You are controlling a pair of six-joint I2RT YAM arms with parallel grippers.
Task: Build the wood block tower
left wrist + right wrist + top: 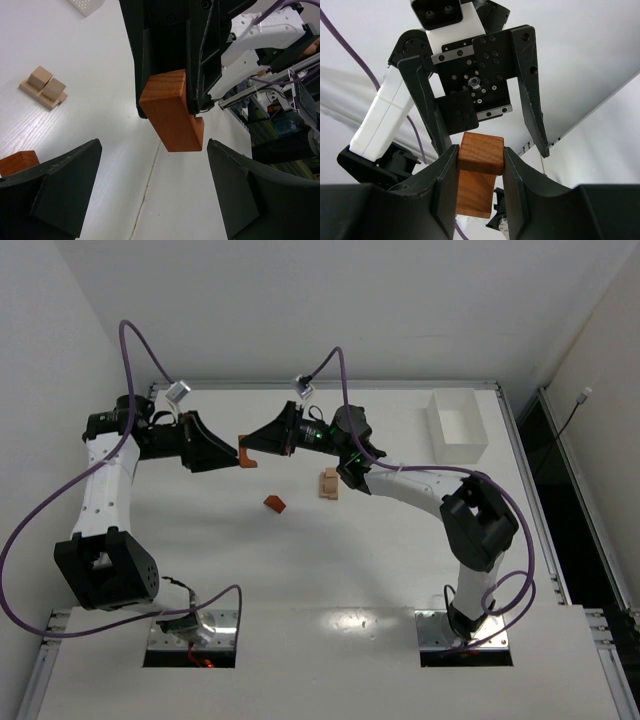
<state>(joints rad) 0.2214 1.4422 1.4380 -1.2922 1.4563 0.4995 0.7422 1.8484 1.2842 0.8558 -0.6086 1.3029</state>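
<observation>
My right gripper [252,448] is shut on a reddish-orange notched block [245,453] and holds it in the air over the far left-middle of the table. In the right wrist view the block [481,155] sits pinched between both pads. My left gripper [234,453] faces it, open and empty. In the left wrist view the block [172,112] hangs just beyond my open left gripper [152,144], between its spread fingers and touching neither. A low stack of tan blocks [329,483] lies on the table and also shows in the left wrist view [45,87]. A small reddish-orange block [275,503] lies to its left.
A white rectangular box [457,425] stands at the back right of the table. The table's [330,570] left and right edges are aluminium rails. Purple cables loop over both arms.
</observation>
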